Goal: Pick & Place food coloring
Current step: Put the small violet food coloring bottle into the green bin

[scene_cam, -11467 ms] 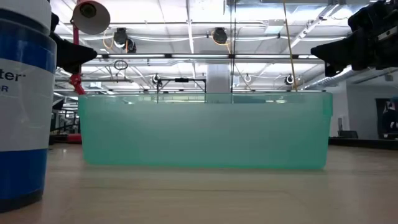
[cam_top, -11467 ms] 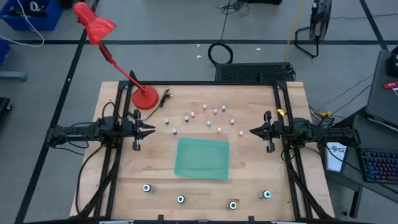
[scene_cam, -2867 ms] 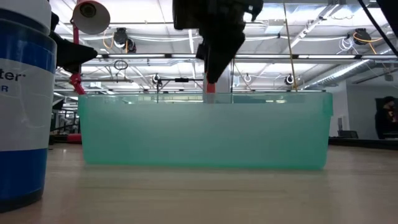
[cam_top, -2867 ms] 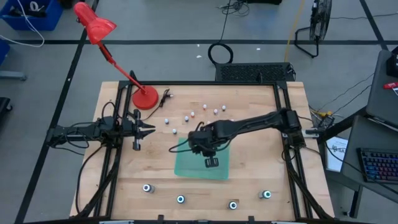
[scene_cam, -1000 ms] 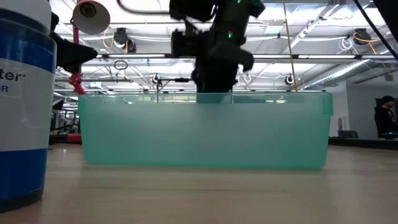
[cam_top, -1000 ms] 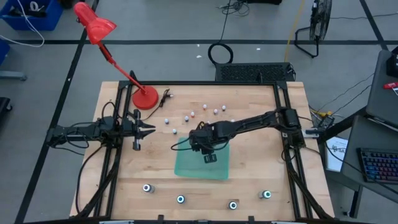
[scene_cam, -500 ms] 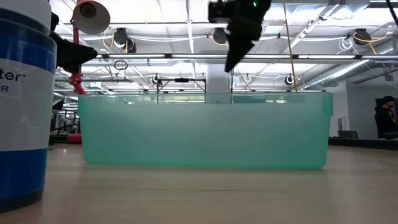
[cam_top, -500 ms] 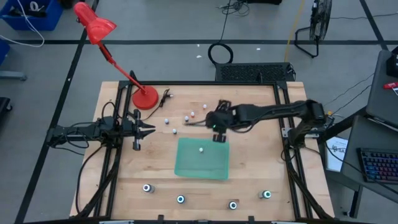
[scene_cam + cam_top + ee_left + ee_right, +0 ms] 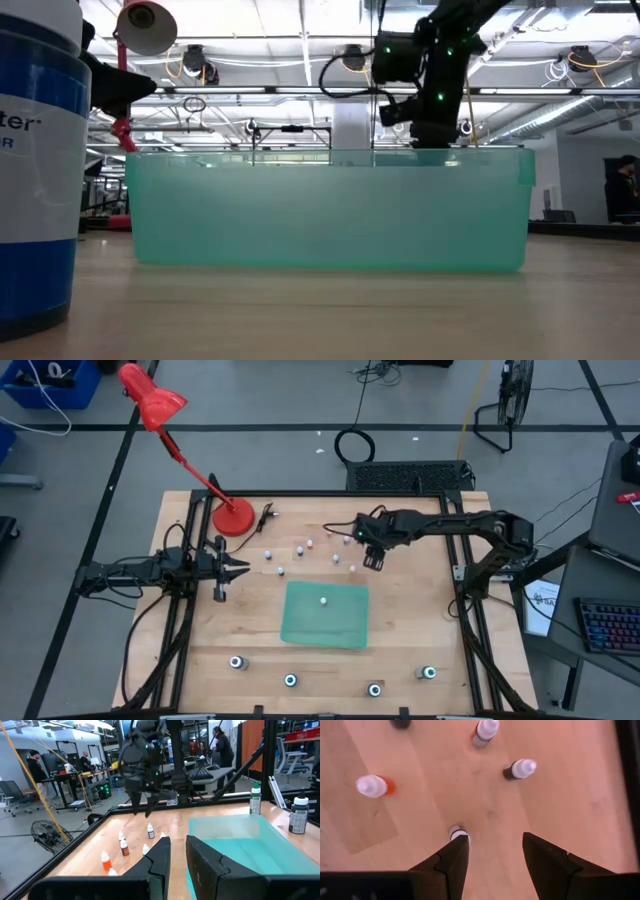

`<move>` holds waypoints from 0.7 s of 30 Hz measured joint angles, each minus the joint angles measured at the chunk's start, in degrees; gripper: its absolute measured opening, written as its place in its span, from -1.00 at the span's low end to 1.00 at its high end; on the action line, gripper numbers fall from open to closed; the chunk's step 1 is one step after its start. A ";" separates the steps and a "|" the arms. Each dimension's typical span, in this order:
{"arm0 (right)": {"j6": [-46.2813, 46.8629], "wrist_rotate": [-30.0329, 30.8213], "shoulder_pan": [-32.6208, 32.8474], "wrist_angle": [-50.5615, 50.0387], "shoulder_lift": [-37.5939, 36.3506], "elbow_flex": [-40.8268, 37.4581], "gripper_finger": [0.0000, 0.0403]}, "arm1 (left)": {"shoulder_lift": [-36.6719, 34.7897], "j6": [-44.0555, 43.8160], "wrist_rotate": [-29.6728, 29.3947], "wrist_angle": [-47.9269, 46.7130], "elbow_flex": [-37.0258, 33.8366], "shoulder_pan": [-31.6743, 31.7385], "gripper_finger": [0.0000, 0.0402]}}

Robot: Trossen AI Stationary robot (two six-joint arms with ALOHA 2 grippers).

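Note:
Several tiny whitish food coloring bottles (image 9: 305, 547) stand on the far half of the wooden table. One more (image 9: 323, 600) sits inside the teal container (image 9: 345, 630) at the middle. Four larger bottles (image 9: 290, 680) show along the near edge. My right gripper (image 9: 372, 558) hangs open above the table beyond the container's far right corner, pointing steeply down. In the right wrist view a bottle (image 9: 458, 833) stands just by one fingertip of my right gripper (image 9: 495, 840), with nothing between the fingers. My left gripper (image 9: 238, 568) waits at the left, level and slightly open, holding nothing.
A red desk lamp (image 9: 233, 517) stands at the far left corner. A tall blue-and-white bottle (image 9: 35, 170) fills the low view's left side. An orange bottle (image 9: 372, 786) and two dark ones (image 9: 519, 769) stand ahead of the right fingers. Bare wood lies right of the container.
My right gripper has swung from over the teal container toward the table's far right, out over the small bottles, and has rolled as it went. A small bottle now shows inside the container where the gripper had been.

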 joint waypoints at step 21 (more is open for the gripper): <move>1.06 -6.54 -1.53 2.78 0.00 -4.56 -0.12 | 0.00 -0.02 0.00 0.00 0.00 0.01 -0.67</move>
